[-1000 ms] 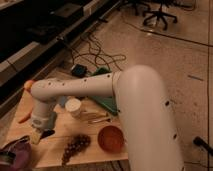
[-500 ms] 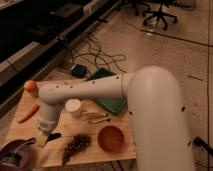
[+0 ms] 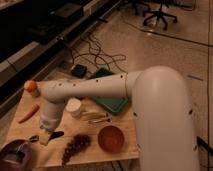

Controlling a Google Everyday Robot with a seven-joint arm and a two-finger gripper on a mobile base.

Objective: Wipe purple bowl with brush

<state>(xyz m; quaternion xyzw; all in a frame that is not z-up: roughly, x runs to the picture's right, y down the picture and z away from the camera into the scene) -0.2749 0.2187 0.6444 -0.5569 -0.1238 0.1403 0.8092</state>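
The purple bowl (image 3: 14,151) sits at the table's front left corner, partly cut off by the frame's edge. My gripper (image 3: 45,134) hangs from the white arm just right of the bowl and low over the table. It is shut on the brush (image 3: 48,137). The brush's head sits to the left of the gripper and its short black handle sticks out to the right. The brush reaches into the bowl.
On the wooden table (image 3: 125,150) are an orange-brown bowl (image 3: 111,138), a dark grape bunch (image 3: 75,145), a white cup (image 3: 73,106), thin pale sticks (image 3: 95,117), a green tray (image 3: 112,100), a carrot (image 3: 28,113) and an orange (image 3: 31,86). My bulky arm (image 3: 160,110) covers the right side.
My gripper with the brush has shifted slightly right, staying near the purple bowl. The other objects have not moved.
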